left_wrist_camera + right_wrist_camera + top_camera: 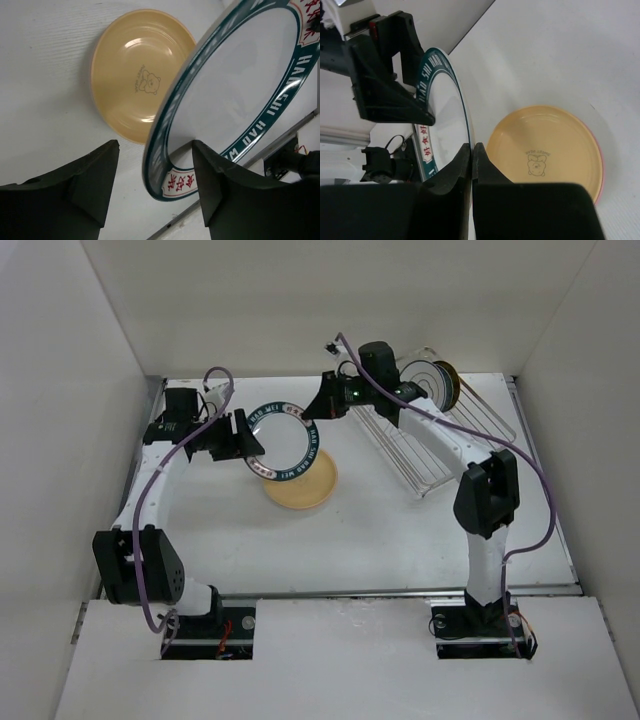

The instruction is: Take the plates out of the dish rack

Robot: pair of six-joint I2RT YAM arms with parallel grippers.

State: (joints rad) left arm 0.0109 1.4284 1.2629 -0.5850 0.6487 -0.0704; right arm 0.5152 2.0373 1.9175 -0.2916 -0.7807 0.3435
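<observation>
Top external view: the white plate with the dark teal rim [283, 440] was held up in the air, over the yellow-tan plate [303, 492] on the table [400, 540], left of the dish rack [445, 450]. The right gripper [471, 147] was pinched tight on its rim. The left gripper [155, 150] was spread apart, with the rim between its fingers. A hand-over seemed to be under way. Next, the left fingers would need to be shut on the rim before the right ones were let go. More plates [435, 380] were seen standing in the rack.

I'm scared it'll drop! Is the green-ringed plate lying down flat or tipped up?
Tipped up: the teal-rimmed plate hangs tilted in the air, the right gripper pinching its rim, above the yellow plate lying flat.
</observation>
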